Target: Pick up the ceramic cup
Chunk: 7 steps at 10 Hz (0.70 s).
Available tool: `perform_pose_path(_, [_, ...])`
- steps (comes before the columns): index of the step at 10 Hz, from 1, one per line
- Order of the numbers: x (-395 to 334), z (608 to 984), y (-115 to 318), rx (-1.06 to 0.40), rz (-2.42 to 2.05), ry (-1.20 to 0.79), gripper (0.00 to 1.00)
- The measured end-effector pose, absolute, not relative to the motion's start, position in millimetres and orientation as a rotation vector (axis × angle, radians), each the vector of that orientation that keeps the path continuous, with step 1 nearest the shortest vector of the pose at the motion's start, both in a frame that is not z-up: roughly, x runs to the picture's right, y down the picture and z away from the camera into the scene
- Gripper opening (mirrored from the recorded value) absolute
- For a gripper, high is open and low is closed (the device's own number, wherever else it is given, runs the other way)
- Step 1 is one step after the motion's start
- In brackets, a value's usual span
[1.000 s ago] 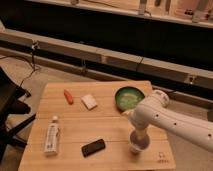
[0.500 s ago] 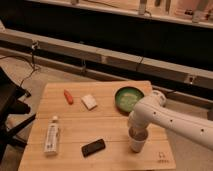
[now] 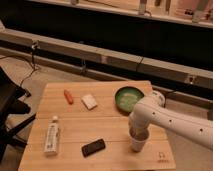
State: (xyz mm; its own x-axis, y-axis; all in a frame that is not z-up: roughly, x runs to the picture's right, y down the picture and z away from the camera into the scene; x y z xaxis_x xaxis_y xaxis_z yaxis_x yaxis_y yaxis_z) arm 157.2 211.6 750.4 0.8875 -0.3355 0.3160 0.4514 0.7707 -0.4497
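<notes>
The rectangular light wooden worktop carries all the items; a small dark mark is printed near its front right corner, too small to read.

The white robot arm, dotted with small dark holes, enters from the right edge and bends down over the front right area of the worktop. Its gripper sits at the mouth of the cup; whether the jaws are apart or together cannot be told, as the arm's wrist covers them.

The shallow round green bowl stands near the back right corner, just behind the arm's elbow.

The white rectangular tube-like package with a cap lies flat near the front left corner, lengthwise toward the front edge. Print is visible on its face, but no wording or brand can be read.

The small white tapered ceramic cup stands upright close to the front edge, toward the front right corner, directly beneath the gripper.

The flat black rectangular device lies near the front edge, between the package and the cup.

The pale, block-shaped sponge-like object lies toward the back edge, left of the bowl.

The small orange-red elongated object lies toward the back left corner, near that block.
</notes>
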Motion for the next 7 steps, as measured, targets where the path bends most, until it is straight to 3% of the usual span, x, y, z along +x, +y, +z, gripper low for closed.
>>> perform_pose_path(7, [151.9, 727.1, 189.9, -0.523, -0.454, -0.220, 0.00])
